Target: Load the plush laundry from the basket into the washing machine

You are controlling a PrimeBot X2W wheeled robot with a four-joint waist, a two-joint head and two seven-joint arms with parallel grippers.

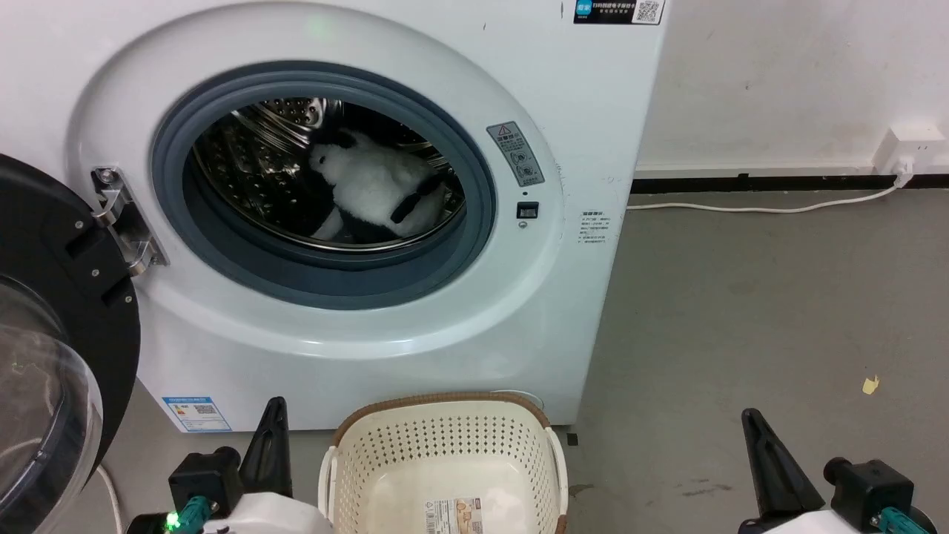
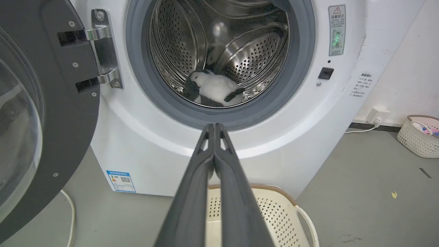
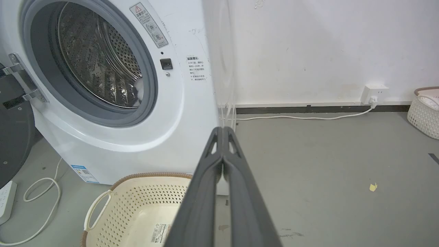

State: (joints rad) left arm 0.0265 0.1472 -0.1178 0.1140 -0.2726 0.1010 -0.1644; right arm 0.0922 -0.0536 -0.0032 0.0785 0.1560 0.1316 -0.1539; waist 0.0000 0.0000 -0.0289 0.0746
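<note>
Grey floor [image 1: 741,311] is occupied by the washing machine [image 1: 415,326]. The plush laundry [image 1: 378,189] is lodged inside and the basket [image 1: 445,400] is seen emptied. The left hand [image 2: 215,127] and right hand [image 3: 223,129] are therefore held pinched closed, empty and clear.

plush laundry [image 1: 374,185]: in drum | basket [image 1: 445,452]: empty, on floor | washing machine [image 1: 563,311]: door open

Scuffed white wall [image 1: 778,89] meets grey concrete floor [image 1: 741,311] at a black baseboard strip [image 1: 778,182]. Just above the strip sits a white wall socket [image 1: 916,144], its white cable [image 1: 741,208] trailing along the floor.
</note>
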